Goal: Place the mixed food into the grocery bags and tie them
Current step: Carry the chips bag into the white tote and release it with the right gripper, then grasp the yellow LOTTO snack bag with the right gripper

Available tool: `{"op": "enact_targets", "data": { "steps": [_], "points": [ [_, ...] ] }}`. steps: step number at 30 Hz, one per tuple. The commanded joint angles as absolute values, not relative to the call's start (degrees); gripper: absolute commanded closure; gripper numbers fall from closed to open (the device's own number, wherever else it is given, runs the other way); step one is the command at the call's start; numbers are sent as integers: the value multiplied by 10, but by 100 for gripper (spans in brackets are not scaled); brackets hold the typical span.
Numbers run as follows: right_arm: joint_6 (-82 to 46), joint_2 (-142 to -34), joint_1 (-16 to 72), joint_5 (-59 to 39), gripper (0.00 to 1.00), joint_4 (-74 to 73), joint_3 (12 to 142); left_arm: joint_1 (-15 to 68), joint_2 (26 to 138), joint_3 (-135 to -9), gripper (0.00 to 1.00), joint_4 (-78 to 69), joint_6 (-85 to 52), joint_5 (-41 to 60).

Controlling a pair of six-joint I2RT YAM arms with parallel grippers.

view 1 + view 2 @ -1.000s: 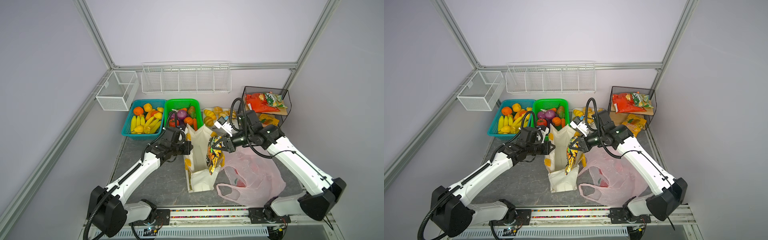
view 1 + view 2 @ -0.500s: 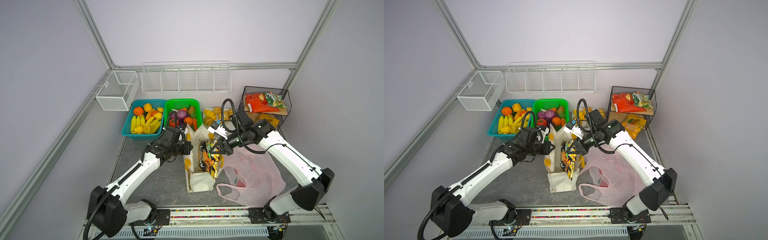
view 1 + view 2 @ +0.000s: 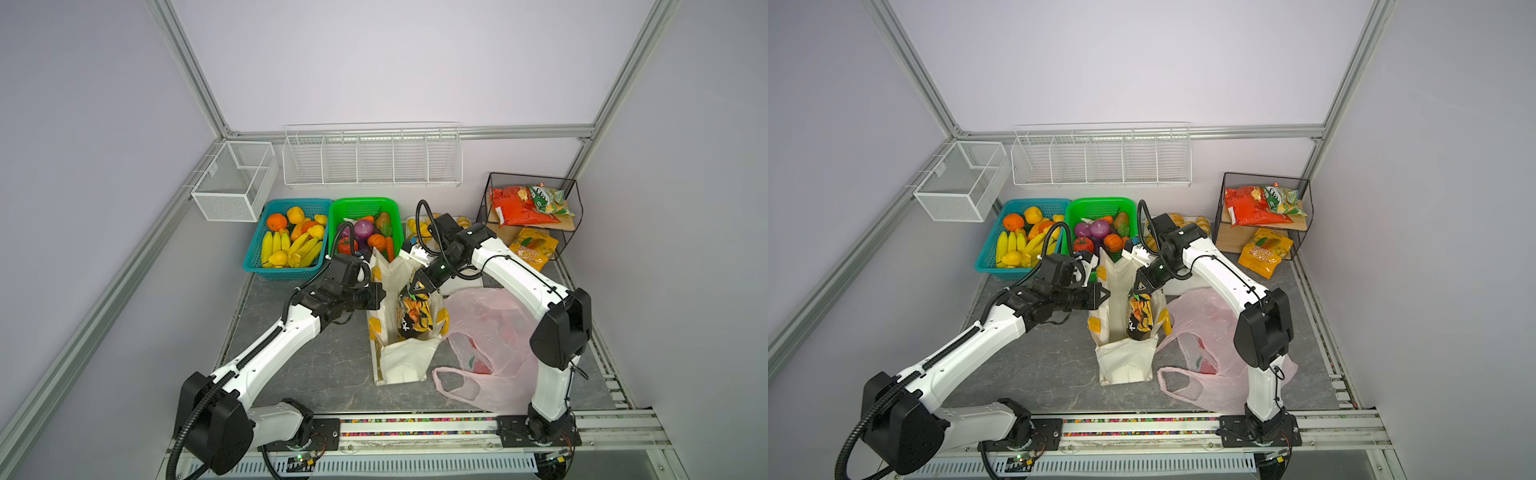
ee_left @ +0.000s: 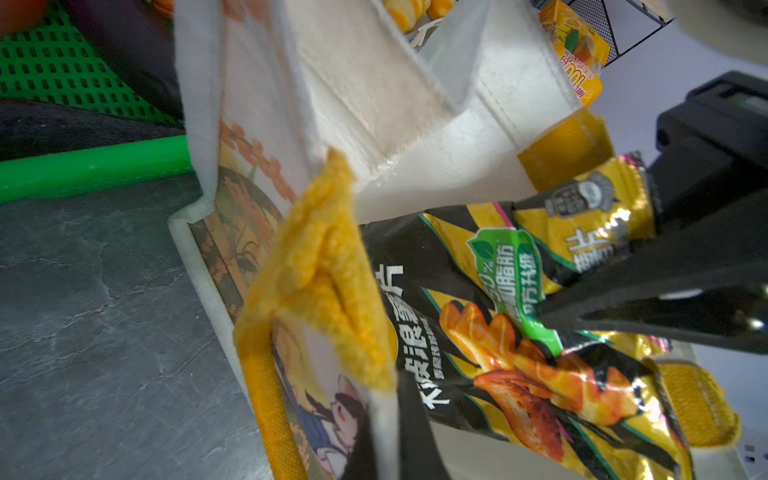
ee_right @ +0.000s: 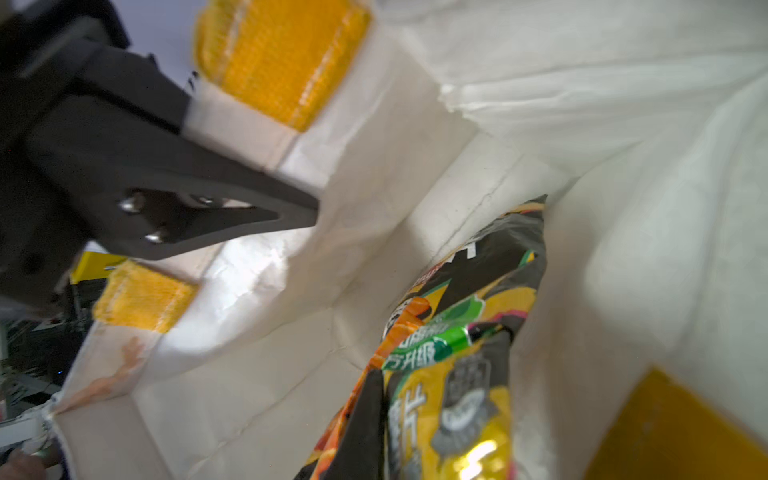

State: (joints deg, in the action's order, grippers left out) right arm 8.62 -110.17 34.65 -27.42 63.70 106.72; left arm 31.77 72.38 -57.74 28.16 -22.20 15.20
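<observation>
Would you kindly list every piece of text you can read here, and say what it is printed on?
"大波浪薯片": black and yellow snack packet inside the canvas tote.
"50%": green badge on that packet; the characters beside it are too blurred to read.
"100": yellow-orange packet at the foot of the black wire shelf.
Green packet on the shelf: print too small to read.

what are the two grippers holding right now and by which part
The left gripper pinches the canvas tote by its rim. The right gripper is letting go of the snack packet, inside the tote.
</observation>
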Motion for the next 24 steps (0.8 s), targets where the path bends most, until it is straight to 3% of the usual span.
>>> {"op": "enact_targets", "data": {
  "steps": [1,4,7,15,19,22,24],
  "points": [
    [95,-1090,349,-178,74,678,1086,313,707,-576,100,256,-209,139],
    [91,-1067,344,-172,58,674,1081,313,707,-575,100,257,-208,135],
    [75,-1011,332,-219,49,631,1048,313,707,-575,100,258,-207,131],
    [-61,-843,214,-348,38,405,854,313,703,-579,100,259,-213,129],
    [-137,-800,132,-285,35,337,779,313,703,-587,100,267,-233,137],
    [-167,-766,81,-164,30,298,726,313,703,-594,100,275,-249,144],
    [-193,-745,51,-86,20,250,674,313,703,-593,100,274,-260,152]
  ]
}}
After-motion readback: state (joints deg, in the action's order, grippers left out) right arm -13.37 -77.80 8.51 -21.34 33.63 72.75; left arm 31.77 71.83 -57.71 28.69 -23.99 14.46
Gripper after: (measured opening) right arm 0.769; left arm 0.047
